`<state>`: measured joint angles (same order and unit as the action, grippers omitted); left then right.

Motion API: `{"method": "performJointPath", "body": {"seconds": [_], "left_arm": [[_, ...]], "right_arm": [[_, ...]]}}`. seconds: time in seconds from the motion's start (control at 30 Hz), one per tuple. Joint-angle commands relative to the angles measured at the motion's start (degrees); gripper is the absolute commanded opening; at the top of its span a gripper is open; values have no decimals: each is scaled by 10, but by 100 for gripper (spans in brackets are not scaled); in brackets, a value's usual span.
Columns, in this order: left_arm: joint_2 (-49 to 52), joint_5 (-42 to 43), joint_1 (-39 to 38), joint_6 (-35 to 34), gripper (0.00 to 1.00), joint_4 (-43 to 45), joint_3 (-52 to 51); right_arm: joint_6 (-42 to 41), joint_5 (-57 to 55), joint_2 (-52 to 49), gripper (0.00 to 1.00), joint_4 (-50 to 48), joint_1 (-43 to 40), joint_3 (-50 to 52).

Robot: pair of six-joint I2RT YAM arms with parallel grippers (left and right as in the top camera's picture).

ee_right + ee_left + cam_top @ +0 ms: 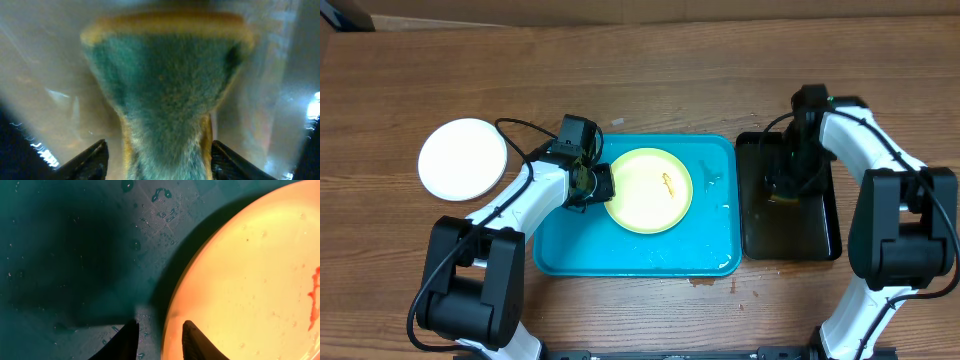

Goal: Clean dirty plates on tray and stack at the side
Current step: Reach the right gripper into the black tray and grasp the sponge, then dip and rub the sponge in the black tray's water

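A pale yellow plate (648, 190) with an orange smear (667, 183) lies on the wet turquoise tray (620, 255). My left gripper (602, 186) is at the plate's left rim. In the left wrist view the left gripper (160, 327) is slightly open and straddles the rim. One finger is over the tray (60, 255) and the other over the plate (250, 280). A white plate (463, 158) rests on the table to the left. My right gripper (788, 190) points down into the black tray (820, 230). The right gripper (159, 145) is open, with a green-and-yellow sponge (165, 75) between its fingers and a small gap on the left side.
Water drops (165, 210) dot the turquoise tray. A small brown spill (705, 281) marks the table at the tray's front right corner. The black tray stands just right of the turquoise one. Bare wooden table lies behind both trays.
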<state>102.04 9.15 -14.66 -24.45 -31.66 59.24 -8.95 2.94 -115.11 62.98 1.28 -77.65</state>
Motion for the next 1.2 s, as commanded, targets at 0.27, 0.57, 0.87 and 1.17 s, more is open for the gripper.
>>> {"method": "performJointPath", "body": {"seconds": [0.27,0.57,0.87,1.17], "left_arm": [[8,-1,-5,0,35,2,6],[8,-1,-5,1,36,2,6],[8,-1,-5,1,36,2,6],[8,-1,-5,1,36,2,6]], "right_arm": [[-3,-10,12,71,-42,3,33],[-3,-10,12,19,-91,3,33],[-3,-9,12,65,-42,3,9],[-2,-10,14,80,35,2,-84]]}}
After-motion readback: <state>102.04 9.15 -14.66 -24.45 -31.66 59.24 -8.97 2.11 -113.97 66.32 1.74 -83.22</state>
